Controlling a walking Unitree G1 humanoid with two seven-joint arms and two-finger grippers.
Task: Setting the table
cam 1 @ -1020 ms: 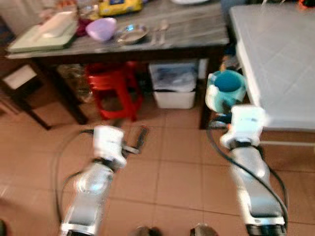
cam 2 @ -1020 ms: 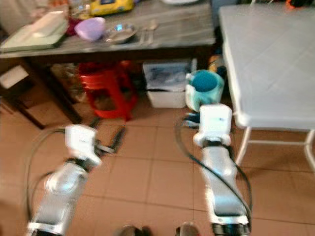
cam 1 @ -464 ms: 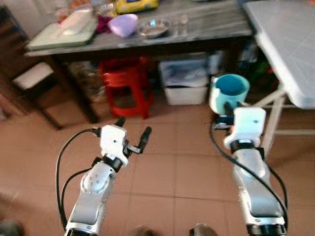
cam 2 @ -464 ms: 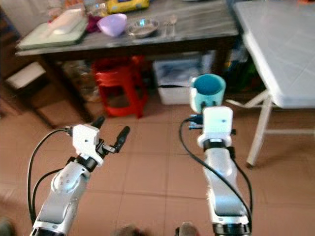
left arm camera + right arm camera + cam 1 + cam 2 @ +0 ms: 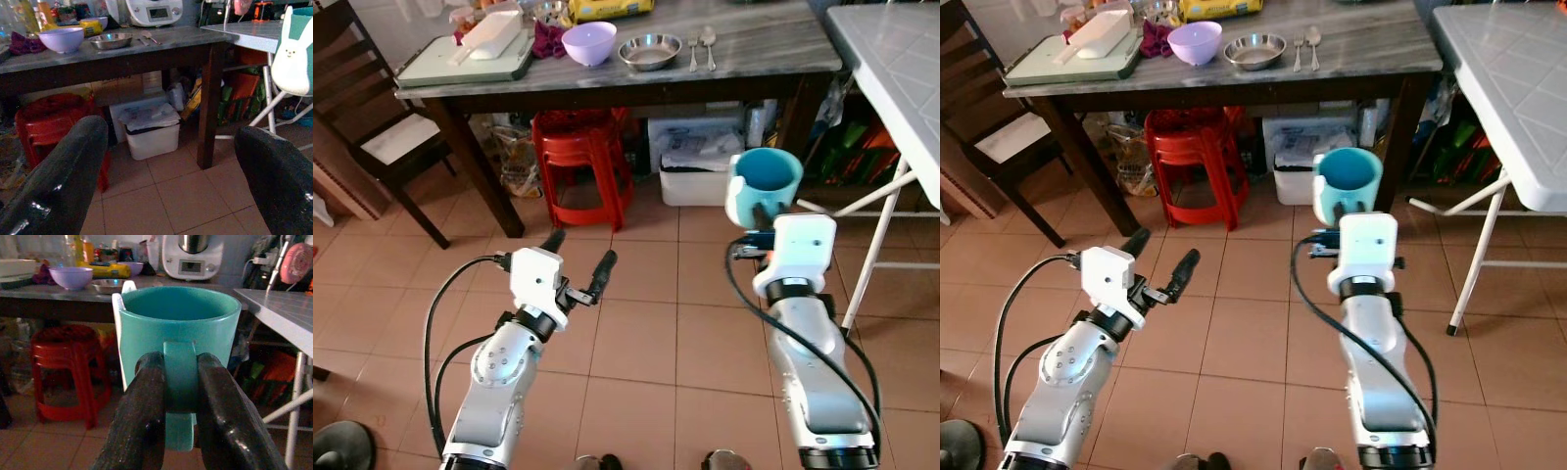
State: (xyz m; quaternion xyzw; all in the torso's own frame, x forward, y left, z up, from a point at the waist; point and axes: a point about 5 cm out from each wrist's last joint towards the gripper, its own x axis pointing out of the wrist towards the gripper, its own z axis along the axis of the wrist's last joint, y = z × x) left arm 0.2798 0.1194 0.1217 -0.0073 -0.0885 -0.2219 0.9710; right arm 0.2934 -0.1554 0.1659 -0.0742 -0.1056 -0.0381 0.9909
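right gripper (image 5: 178, 396) clamped on the handle of the teal cup (image 5: 767, 182), held upright in the air above the tiled floor (image 5: 646, 333), between the dark table (image 5: 764, 49) and the white folding table (image 5: 1508, 69). left gripper (image 5: 578, 262) spread open, empty. judgement: keep cup level while walking; approach dark table edge slowly, lift above rim before placing.

Glossy teal ceramic mug (image 5: 176, 328)

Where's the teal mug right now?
The teal mug is held by its handle in the right gripper, above the tiled floor, in front of the dark table.
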